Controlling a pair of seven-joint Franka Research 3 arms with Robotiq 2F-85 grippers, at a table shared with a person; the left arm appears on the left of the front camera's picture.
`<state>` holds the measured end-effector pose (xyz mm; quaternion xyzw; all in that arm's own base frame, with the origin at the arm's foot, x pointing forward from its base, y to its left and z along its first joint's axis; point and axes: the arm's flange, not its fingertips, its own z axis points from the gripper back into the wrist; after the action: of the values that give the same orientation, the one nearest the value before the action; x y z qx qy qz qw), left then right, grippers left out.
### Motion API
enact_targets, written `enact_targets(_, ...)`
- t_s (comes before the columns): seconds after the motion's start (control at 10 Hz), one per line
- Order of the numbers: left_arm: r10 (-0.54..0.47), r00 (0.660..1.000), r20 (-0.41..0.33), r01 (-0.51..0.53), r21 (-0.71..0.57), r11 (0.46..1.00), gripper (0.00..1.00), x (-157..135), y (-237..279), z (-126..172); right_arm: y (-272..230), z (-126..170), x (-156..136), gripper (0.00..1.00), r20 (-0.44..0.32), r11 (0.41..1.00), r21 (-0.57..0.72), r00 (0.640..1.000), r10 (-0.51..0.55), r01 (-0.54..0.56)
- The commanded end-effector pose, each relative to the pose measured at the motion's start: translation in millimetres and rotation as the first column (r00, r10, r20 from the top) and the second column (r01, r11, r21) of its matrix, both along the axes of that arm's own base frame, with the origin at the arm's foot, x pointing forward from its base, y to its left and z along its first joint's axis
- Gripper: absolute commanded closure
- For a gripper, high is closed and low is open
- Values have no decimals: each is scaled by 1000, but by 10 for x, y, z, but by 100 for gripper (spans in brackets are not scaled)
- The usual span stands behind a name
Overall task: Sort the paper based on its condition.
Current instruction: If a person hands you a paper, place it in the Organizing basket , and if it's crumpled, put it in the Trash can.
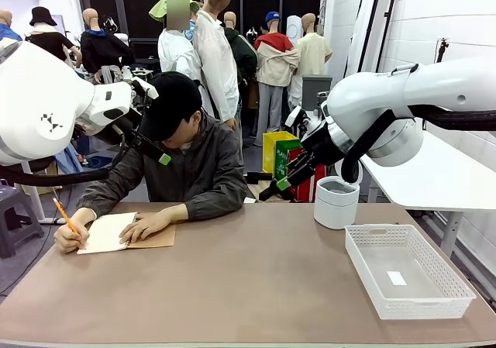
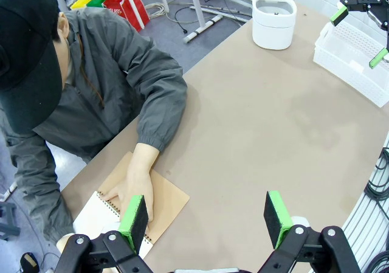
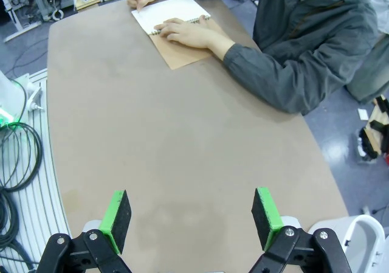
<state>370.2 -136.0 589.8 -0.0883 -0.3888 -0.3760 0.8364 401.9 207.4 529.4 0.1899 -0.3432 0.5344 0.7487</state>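
The paper as loose sheets is out of view. A person at the far left of the table writes with an orange pencil [image 1: 65, 215] on the open white page of a spiral notebook [image 1: 107, 232] [image 3: 170, 10], whose brown cover [image 2: 167, 201] lies open beside the page. One hand lies flat on the notebook. My left gripper [image 1: 152, 125] [image 2: 206, 215] hangs open and empty high above the notebook and the person's arm. Over the table's right side, my right gripper [image 1: 287, 164] [image 3: 191, 215] [image 2: 358, 36] is raised, open and empty.
A white slotted basket [image 1: 360, 267] [image 2: 352, 54] stands at the right front, with a small white label on its floor. A white round lidded bin [image 1: 336, 202] [image 2: 273, 20] stands behind it near the far edge. Cables [image 3: 18, 163] lie beside the table.
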Motion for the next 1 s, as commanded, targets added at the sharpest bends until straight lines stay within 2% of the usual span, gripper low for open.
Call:
enact_targets(0.0, 14, 1000, -6, -14, -5, 1000, 0, -2, 7, -2, -1, -1, 0, 0, 0, 1000, 2, 1000, 0, 0)
enact_targets(0.9, 14, 1000, -6, -14, -5, 1000, 0, -2, 7, -2, -1, -1, 0, 0, 0, 1000, 2, 1000, 0, 0)
